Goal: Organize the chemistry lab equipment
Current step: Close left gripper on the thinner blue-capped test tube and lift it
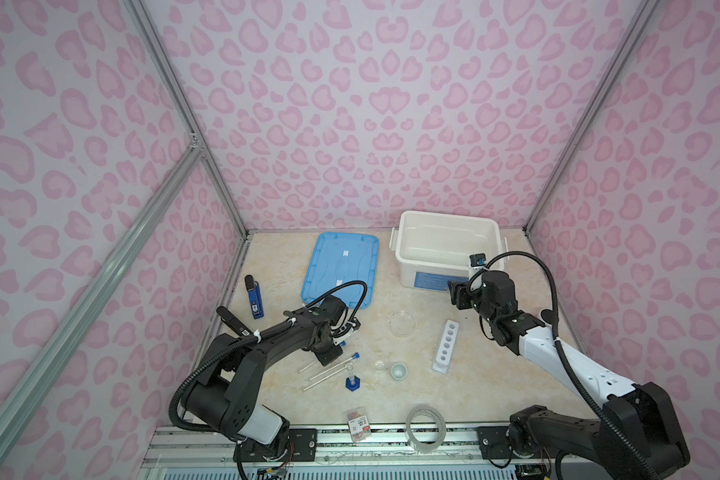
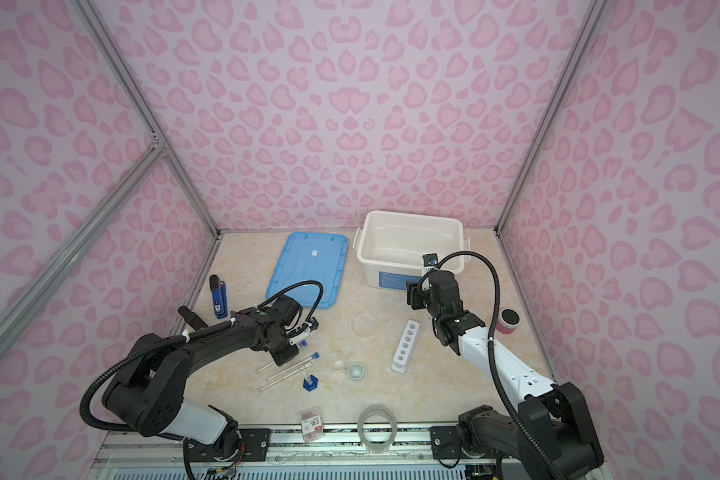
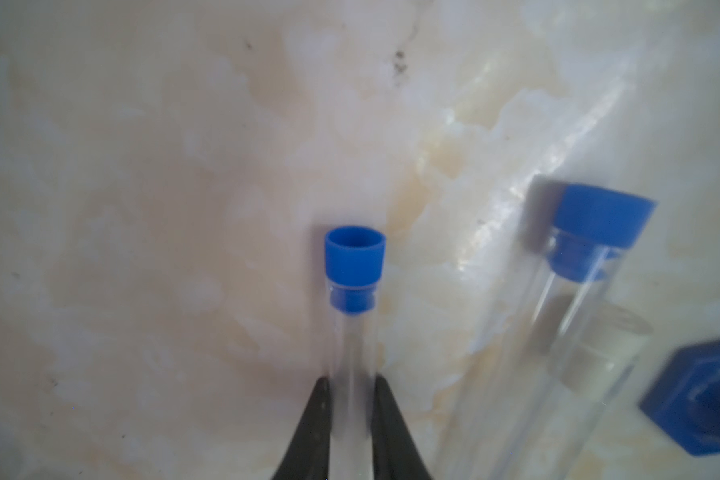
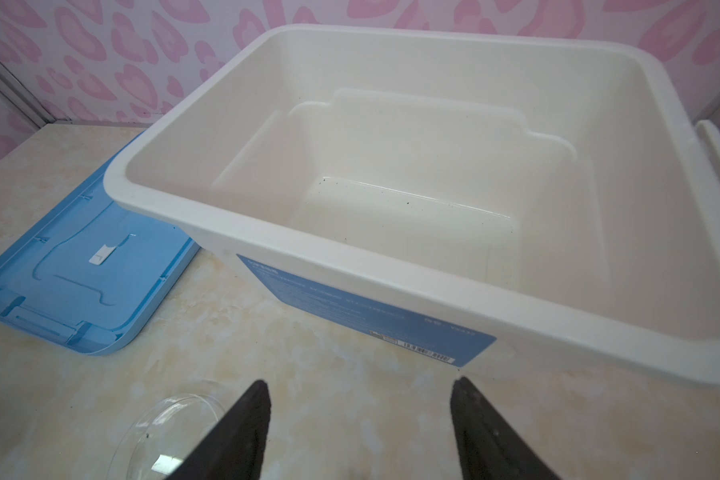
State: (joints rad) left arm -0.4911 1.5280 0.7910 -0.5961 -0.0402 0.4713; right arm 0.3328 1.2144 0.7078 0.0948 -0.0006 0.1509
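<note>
Pink heart-spotted walls close in a pale marbled desk [image 1: 454, 399]. From where I stand, the biggest thing on it is the white tub [image 1: 404, 224] at the back, which the right wrist view shows to be bare inside. Its blue lid [image 1: 341, 266] lies flat just beside it. The right end effector [image 4: 361, 384] hangs in front of the tub, jaws wide with nothing between them. Nearer the middle sits the white rack [image 1: 445, 345], all six holes empty, with the clear petri dish [image 1: 402, 323] beside it. The small white cup [image 1: 398, 370] and the tiny glass dish [image 1: 380, 365] sit further forward, and neither seems to hold anything. Left of those the blue-based cylinder [image 1: 353, 384] stands upright, close to two loose tubes [image 1: 332, 368] lying on the desk. The step in hand, I'd say, is the first pickup: the left end effector [image 3: 352, 384] has its jaws set narrow against the glass of a blue-capped test tube [image 3: 355, 262], which looks to be lying on the desk. Next it calls for a gentle, straight lift clear of the neighbours, then a turn upright over a rack hole.
</note>
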